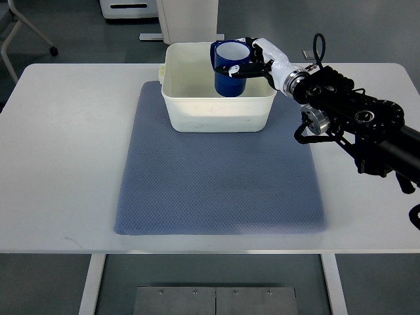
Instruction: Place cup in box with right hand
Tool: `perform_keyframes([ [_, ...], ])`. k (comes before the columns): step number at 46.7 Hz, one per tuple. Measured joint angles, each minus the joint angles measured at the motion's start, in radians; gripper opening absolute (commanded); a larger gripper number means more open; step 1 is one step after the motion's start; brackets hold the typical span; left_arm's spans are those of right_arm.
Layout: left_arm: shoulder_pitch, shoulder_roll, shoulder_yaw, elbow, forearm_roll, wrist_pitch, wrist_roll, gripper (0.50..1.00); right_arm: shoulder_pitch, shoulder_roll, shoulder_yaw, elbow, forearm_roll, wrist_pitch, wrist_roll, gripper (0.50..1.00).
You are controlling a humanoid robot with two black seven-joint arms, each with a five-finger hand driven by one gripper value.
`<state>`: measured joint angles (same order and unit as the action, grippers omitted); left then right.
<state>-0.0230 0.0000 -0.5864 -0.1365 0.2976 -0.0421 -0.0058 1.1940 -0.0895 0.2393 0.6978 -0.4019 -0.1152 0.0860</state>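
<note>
Your robot's right arm (pixel 357 121) is reaching in from the right edge, its black links angling up toward the far centre. Its white right hand (pixel 252 60) is curling its fingers (pixel 244 67) around the blue cup (pixel 230 69), gripping it upright.

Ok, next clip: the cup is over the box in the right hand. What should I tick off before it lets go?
1. Grasp: right hand curled around the blue cup: ok.
2. Position: cup lies within the white box outline, toward its far right side: ok.
3. Cup upright, opening facing up: ok.
4. Cup bottom resting on the box floor: cannot tell from this steep view.
5. Box interior free of other things: ok.
6. Box sits on the blue mat, near the far table edge: ok.
</note>
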Motion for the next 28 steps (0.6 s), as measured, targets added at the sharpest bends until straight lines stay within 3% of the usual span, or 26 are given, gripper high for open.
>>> perform_keyframes([
  [28,0.0,0.0,0.0,0.0,0.0,0.001,0.0,1.0,0.015,-0.008,0.004,0.023,0.0,0.054,0.0,1.0],
])
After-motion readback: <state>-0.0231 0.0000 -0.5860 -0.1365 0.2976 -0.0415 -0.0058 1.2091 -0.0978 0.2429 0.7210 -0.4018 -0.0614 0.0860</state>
